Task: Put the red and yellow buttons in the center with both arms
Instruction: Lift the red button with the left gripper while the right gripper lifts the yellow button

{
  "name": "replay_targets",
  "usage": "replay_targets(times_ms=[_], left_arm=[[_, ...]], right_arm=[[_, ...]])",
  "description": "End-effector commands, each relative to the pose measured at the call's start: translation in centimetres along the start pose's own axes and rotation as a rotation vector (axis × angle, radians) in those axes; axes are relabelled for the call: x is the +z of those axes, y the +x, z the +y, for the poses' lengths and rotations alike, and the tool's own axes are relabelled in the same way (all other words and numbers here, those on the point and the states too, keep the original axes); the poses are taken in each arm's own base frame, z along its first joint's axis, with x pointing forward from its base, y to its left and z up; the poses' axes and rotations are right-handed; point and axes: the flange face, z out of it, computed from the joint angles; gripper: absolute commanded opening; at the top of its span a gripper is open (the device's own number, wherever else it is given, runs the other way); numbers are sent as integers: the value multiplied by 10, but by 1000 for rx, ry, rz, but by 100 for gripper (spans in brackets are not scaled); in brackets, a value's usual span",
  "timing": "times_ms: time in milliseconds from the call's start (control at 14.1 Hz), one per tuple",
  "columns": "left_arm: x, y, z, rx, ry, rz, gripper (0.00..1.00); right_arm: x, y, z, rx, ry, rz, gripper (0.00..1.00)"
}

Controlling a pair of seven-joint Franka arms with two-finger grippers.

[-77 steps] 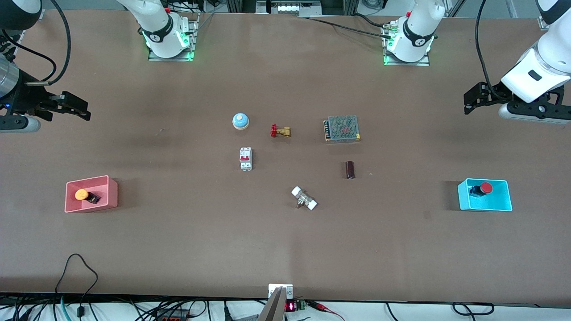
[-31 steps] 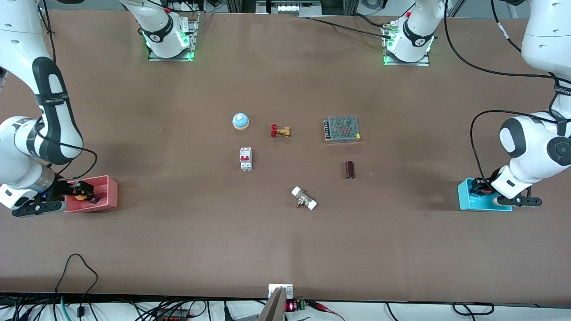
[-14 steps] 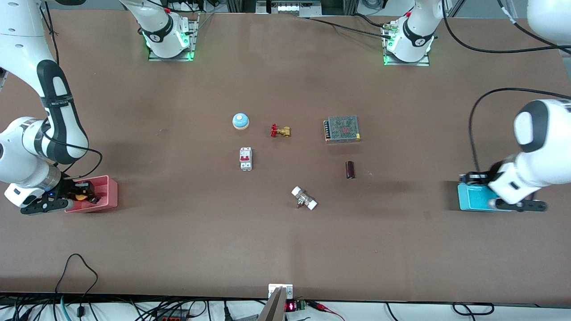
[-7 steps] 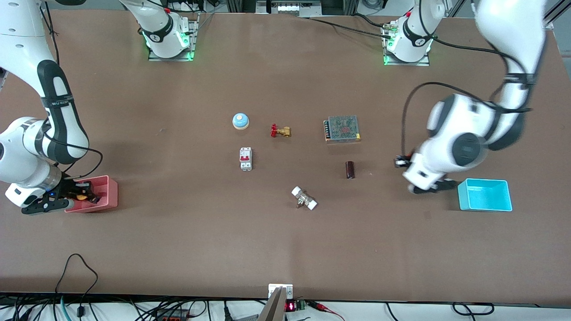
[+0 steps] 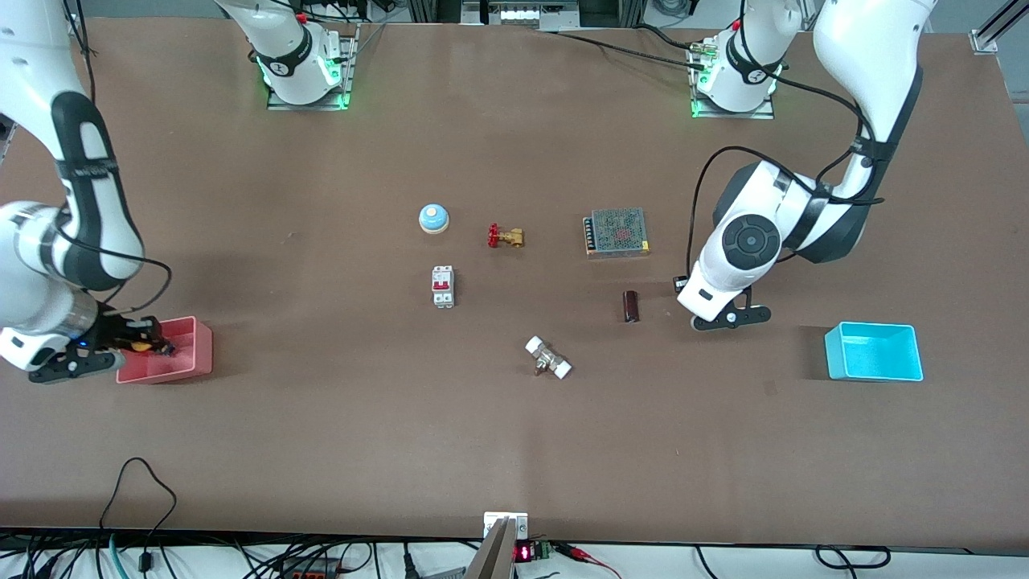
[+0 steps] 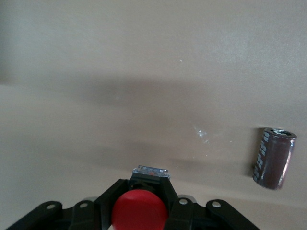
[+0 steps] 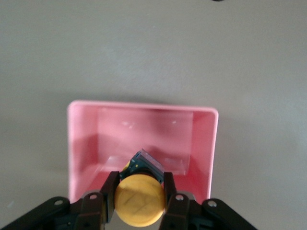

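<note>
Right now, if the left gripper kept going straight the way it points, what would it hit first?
Probably nothing soon. The left gripper, shut on the red button, faces bare table in its wrist view. The dark capacitor lies off to one side of that line, though depth is hard to judge.

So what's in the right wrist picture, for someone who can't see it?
The right hand grips the yellow button just above a pink bin on the brown table. Nothing else lies in the bin.
</note>
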Motion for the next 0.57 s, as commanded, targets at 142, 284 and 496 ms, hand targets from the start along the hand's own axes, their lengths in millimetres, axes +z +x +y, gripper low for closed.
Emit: replay_targets(times_ms=[142, 284, 496], left_arm=[[6, -21, -5, -19, 0, 36, 35], [12, -22, -4, -19, -19, 47, 35], [23, -29, -4, -35, -41, 61, 36]], right_arm=[[-113, -19, -52, -9, 76, -43, 28], [-134, -13, -109, 76, 105, -93, 28], [-131, 9, -200, 138, 112, -91, 28]])
